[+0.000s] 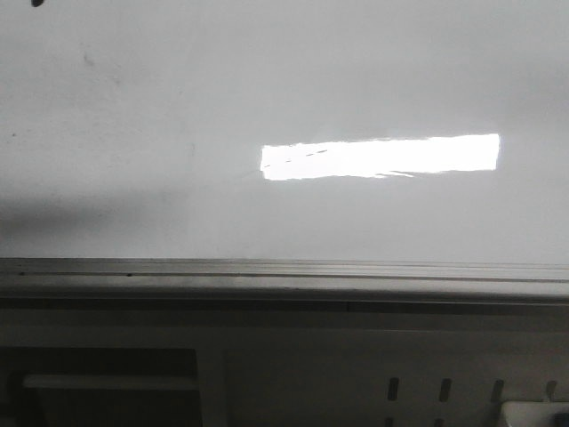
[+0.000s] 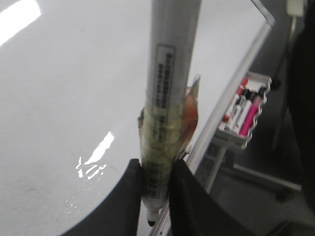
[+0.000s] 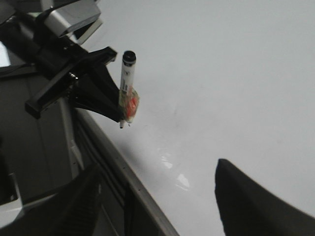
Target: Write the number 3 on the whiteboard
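The left hand (image 2: 155, 184) is clamped on a taped marker (image 2: 167, 98), tip down just above the whiteboard (image 3: 221, 73); the right hand (image 3: 157, 201) hangs spread wide, empty.

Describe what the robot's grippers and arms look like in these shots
The left gripper is matte black, with angular, wedge-shaped fingers that widen towards a boxy black bracket. A silver-grey housing sits above that bracket in the right wrist view. The right gripper shows two broad, dark fingers with smooth, flat faces and pointed tips. No cables or printed markings are visible on either one.
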Available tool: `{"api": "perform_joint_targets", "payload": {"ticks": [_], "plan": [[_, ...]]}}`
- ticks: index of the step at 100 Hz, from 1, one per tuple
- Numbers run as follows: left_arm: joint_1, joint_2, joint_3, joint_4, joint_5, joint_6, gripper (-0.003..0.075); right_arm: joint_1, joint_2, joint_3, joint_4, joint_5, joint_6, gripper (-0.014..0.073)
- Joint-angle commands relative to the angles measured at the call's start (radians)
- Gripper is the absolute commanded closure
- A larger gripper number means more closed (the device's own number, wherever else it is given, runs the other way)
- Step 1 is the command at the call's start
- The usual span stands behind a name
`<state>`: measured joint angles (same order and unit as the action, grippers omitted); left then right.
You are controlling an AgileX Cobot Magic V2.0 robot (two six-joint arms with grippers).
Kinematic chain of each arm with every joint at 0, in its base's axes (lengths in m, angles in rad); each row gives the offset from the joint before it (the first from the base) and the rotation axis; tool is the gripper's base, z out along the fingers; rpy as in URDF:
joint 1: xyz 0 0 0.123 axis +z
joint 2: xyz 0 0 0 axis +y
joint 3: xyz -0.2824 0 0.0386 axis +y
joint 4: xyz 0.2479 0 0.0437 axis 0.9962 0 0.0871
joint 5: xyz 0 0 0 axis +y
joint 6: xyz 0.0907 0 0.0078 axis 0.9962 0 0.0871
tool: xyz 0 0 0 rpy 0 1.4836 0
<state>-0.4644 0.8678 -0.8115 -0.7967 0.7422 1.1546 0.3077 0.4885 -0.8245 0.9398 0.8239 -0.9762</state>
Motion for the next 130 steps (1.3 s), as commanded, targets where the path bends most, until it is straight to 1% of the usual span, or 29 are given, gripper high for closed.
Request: {"api": "perform_joint_targets", "payload": {"ticks": [1, 8, 13, 26, 33, 42, 51, 55, 61, 69, 82, 99, 130], "plan": [[-0.005, -0.032, -0.037, 0.032, 0.052, 0.141, 0.0741, 0.094, 0.084, -0.059, -0.036, -0.021, -0.043, 0.0156], [-0.005, -0.046, -0.037, 0.094, 0.061, 0.164, 0.0741, 0.178, 0.148, -0.075, -0.117, -0.021, -0.043, 0.0156], [-0.005, -0.054, -0.037, 0.137, 0.059, 0.164, 0.0741, 0.232, 0.195, -0.089, -0.147, -0.028, -0.043, 0.0156], [-0.005, -0.058, -0.037, 0.168, 0.064, 0.164, 0.0741, 0.368, 0.329, -0.119, -0.158, -0.075, -0.043, 0.0156], [-0.005, -0.058, -0.037, 0.168, 0.066, 0.164, 0.0741, 0.441, 0.4, -0.14, -0.165, -0.146, -0.043, 0.0156], [-0.005, -0.058, -0.037, 0.183, 0.066, 0.164, 0.0741, 0.526, 0.491, -0.165, -0.171, -0.291, -0.043, 0.0157], [-0.005, -0.058, -0.037, 0.224, 0.066, 0.164, 0.0741, 0.58, 0.573, -0.201, -0.171, -0.417, -0.043, 0.0156], [-0.005, -0.058, -0.037, 0.251, 0.066, 0.164, 0.0741, 0.589, 0.611, -0.223, -0.169, -0.447, -0.043, 0.0156], [-0.005, -0.058, -0.037, 0.281, 0.066, 0.164, 0.0741, 0.593, 0.657, -0.262, -0.156, -0.452, -0.043, 0.0156], [-0.005, -0.058, -0.037, 0.308, 0.066, 0.164, 0.0741, 0.593, 0.71, -0.304, -0.135, -0.431, -0.043, 0.0156], [-0.005, -0.058, -0.037, 0.306, 0.066, 0.164, 0.0741, 0.593, 0.772, -0.361, -0.071, -0.389, -0.043, 0.0156], [-0.005, -0.058, -0.037, 0.306, 0.066, 0.164, 0.0741, 0.593, 0.83, -0.378, -0.049, -0.376, -0.043, 0.0156], [-0.005, -0.058, -0.037, 0.3, 0.066, 0.164, 0.0741, 0.593, 0.915, -0.378, 0.035, -0.374, -0.043, 0.0158]]}}
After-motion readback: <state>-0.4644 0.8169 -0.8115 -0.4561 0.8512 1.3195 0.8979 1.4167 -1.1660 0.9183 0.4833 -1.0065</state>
